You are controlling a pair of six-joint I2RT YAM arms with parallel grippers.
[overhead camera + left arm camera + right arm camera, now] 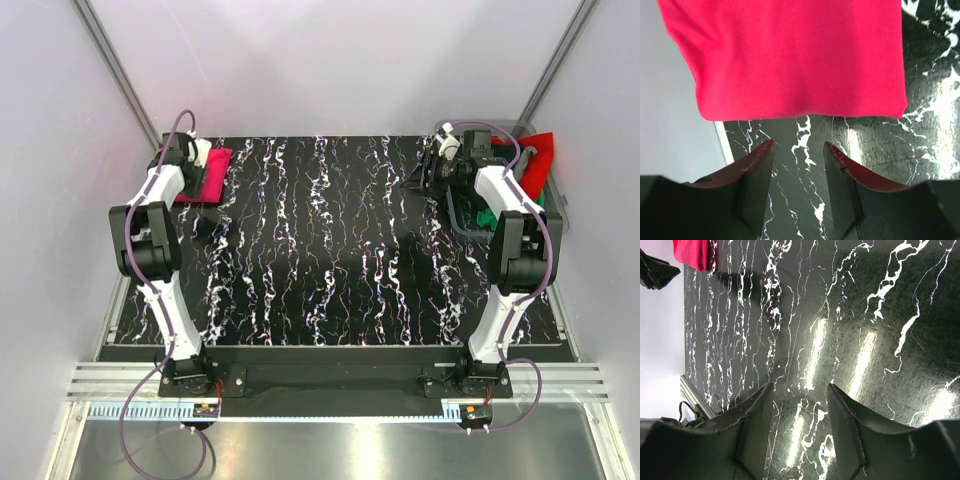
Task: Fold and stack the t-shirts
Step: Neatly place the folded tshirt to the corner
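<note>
My left claw (798,146) is partly open and empty, its tips just short of the folded crimson-pink t-shirt (790,55) at the table's (330,280) far left corner. My right claw (800,387) is equally parted and holds nothing, over the table by the far right corner, beside the grey bin.

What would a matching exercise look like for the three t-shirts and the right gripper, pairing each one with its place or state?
1. crimson-pink t-shirt
2. red t-shirt
3. green t-shirt
4. right gripper

A. low in the grey bin
B. open over bare table
C. folded at the table's far left corner
D. heaped on the bin's far right side

Pairs: 1-C, 2-D, 3-A, 4-B
</note>
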